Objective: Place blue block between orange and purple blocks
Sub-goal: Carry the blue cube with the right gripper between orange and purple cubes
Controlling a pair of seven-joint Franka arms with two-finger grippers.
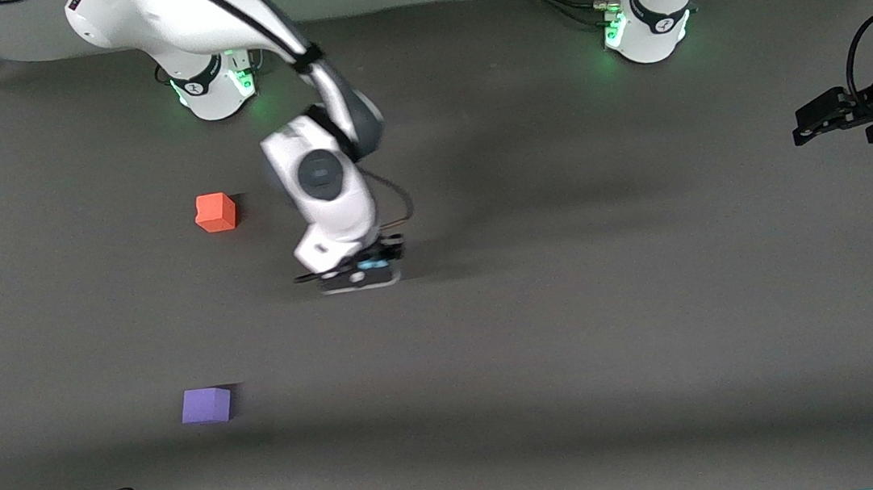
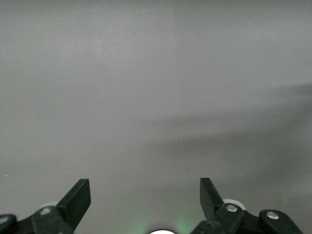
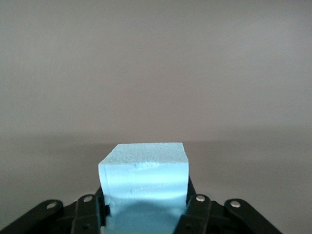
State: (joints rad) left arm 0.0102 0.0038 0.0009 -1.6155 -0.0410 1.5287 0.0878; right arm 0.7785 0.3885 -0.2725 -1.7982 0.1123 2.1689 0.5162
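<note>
- The table (image 1: 575, 328) is a dark grey mat; both arm bases stand along its edge farthest from the front camera.
- The right arm reaches out over the middle of the mat, and the right gripper (image 1: 362, 273) moves well above bare table, clenched on the blue block (image 3: 145, 178). The right wrist view shows the cube pinched between the fingers (image 3: 195, 207), its upper face clear of them.
- The left gripper (image 2: 145, 197) waits at the left arm's end of the table, its fingers spread wide with nothing between them, well apart from the right gripper.
- The orange block (image 1: 216, 212) lies toward the right arm's end from the right gripper and farther from the front camera than the purple one.
- The purple block (image 1: 206, 405) lies toward that same end, well apart from the right gripper.
- Step in hand, as I judge it: carrying the grasped cube to its place.
- The next move calls for travel toward the right arm's end until the cube is over the bare gap midway between orange and purple, then a descent and release.
</note>
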